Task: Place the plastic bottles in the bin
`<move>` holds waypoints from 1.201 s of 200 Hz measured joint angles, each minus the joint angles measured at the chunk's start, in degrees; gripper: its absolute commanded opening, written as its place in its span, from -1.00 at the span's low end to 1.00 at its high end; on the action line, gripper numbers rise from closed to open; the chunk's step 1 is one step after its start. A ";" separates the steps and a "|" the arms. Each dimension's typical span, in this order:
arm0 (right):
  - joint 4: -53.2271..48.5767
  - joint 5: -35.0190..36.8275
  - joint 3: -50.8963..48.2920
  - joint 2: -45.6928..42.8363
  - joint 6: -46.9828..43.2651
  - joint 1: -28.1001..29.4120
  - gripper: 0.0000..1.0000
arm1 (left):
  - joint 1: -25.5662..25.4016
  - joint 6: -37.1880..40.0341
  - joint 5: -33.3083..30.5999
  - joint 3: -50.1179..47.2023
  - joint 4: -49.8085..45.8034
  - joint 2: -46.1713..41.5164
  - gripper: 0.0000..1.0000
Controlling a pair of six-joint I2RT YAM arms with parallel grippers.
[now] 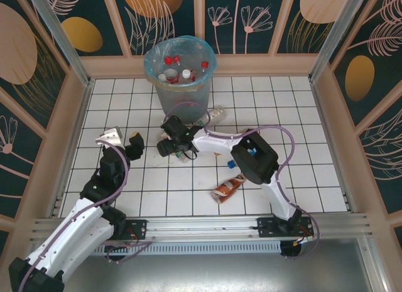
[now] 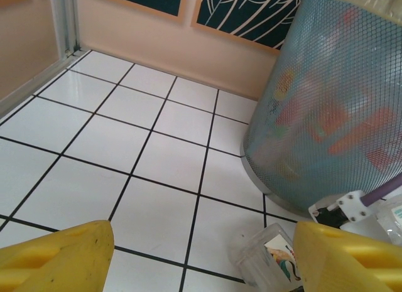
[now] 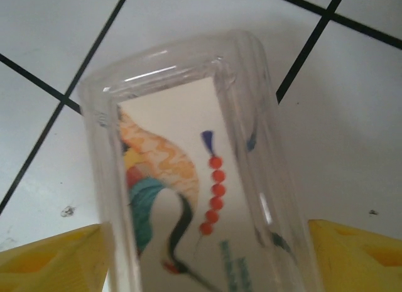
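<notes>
Judging by the bin, you are well into the job: several binned bottles already lie inside its blue liner, red and white caps showing. On the tabletop you have at least four left. The labelled clear bottle lies on its side near the foot of the bin, and your right claw straddles it, one yellow finger close along each wall; whether they are pressing yet I cannot tell. Your left claw stands wide apart with nothing between its fingers, facing the bin from near that same bottle. A brown bottle lies well apart, nearer the arm bases, and another clear one, the far bottle, rests just beside the bin's wall. My reading: most is done, with this pick and at least three more still to go
</notes>
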 measured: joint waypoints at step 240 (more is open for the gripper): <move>5.31 1.51 22.69 -20.96 -11.30 -17.64 -0.10 | -2.71 37.29 7.85 6.69 22.01 7.61 0.46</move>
